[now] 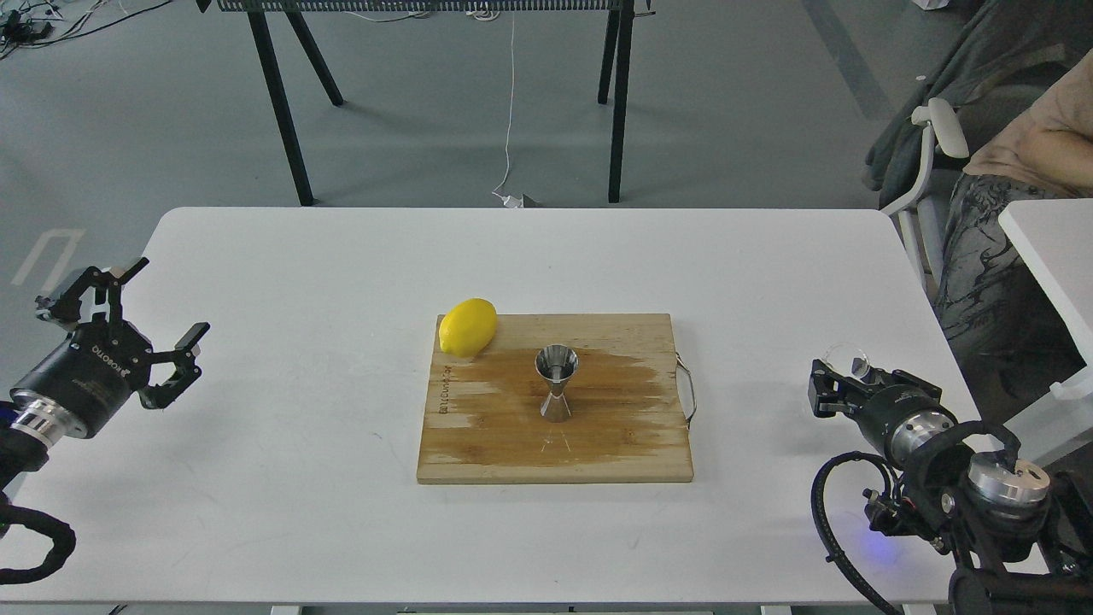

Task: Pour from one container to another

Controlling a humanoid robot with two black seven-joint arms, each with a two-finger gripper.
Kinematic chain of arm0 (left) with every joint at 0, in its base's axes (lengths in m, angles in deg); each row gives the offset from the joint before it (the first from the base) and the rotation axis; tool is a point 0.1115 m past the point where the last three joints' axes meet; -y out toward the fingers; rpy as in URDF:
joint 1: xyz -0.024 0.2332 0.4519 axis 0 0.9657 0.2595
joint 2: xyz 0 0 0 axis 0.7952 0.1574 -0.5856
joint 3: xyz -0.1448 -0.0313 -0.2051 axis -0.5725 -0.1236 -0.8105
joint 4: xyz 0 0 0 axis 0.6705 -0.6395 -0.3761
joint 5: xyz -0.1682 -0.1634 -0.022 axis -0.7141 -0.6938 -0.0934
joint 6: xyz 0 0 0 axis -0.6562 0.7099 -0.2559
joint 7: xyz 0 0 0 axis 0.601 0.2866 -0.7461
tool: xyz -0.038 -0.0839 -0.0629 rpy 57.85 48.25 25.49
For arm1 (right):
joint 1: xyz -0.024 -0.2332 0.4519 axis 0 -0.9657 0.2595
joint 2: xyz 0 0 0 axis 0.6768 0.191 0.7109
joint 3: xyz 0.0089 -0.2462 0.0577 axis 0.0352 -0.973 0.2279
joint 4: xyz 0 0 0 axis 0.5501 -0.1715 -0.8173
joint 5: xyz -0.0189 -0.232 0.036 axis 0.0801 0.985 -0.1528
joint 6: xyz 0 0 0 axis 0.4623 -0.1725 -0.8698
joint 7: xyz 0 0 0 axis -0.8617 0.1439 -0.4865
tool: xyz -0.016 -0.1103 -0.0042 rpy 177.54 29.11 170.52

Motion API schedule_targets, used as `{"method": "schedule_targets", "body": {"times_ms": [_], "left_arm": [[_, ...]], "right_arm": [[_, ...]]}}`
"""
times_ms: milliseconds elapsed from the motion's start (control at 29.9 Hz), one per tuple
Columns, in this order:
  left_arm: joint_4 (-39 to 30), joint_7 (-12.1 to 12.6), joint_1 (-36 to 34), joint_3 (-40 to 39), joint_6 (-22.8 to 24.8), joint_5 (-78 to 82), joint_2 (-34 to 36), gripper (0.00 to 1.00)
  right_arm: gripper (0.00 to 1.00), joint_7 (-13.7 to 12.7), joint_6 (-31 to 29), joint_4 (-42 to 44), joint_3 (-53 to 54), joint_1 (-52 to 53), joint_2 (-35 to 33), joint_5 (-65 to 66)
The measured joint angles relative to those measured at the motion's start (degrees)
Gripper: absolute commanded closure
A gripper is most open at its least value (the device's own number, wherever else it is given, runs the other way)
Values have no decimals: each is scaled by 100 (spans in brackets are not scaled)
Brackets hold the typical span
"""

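The steel jigger (556,383) stands upright near the middle of the wooden cutting board (615,444). The clear glass cup (845,360) is at the table's right side, sitting between the fingers of my right gripper (844,380), which is shut on it low over the tabletop. Far from the board, my left gripper (145,329) hovers open and empty at the table's left edge.
A yellow lemon (467,326) lies on the board's back left corner. The board has a wire handle (688,389) on its right side. A seated person (1025,171) and a chair are beyond the table's right edge, and a second white table (1055,256) stands there.
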Motion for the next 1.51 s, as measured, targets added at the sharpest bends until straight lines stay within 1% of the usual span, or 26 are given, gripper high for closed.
{"method": "schedule_targets", "body": {"times_ms": [201,402,469,569,736,837,937,1038,1172,1406,1506], "left_arm": [[5,0,3,-4,0,0,-1,0],[12,0,11,-5,0,1,-2,0],[14,0,12,-5,0,1,-2,0],[14,0,12,-5,0,2,-3,0],[14,0,12,-5,0,2,-2,0],[14,0,12,-4,0,2,-2,0],[14,0,12,-3,0,2,-2,0],[14,0,12,-3,0,2,-3,0],[14,0,12,-1,0,2,-2,0],[14,0,12,-1,0,2,-2,0],[14,0,12,-2,0,2,-12,0]], "right_arm": [[67,3,39,134,-69,-19,0,8],[62,3,40,143,-158,-35,0,9],[58,3,40,145,-188,-35,0,9],[49,3,36,151,-202,-37,0,15],[43,4,35,159,-205,-36,0,18],[36,4,35,168,-209,-32,0,18],[26,4,35,167,-213,-29,0,18],[19,3,38,166,-214,-28,0,18],[16,4,40,162,-214,-28,0,18],[8,-2,49,110,-212,-28,-12,15],[7,-10,76,59,-185,-39,-43,9]]}}
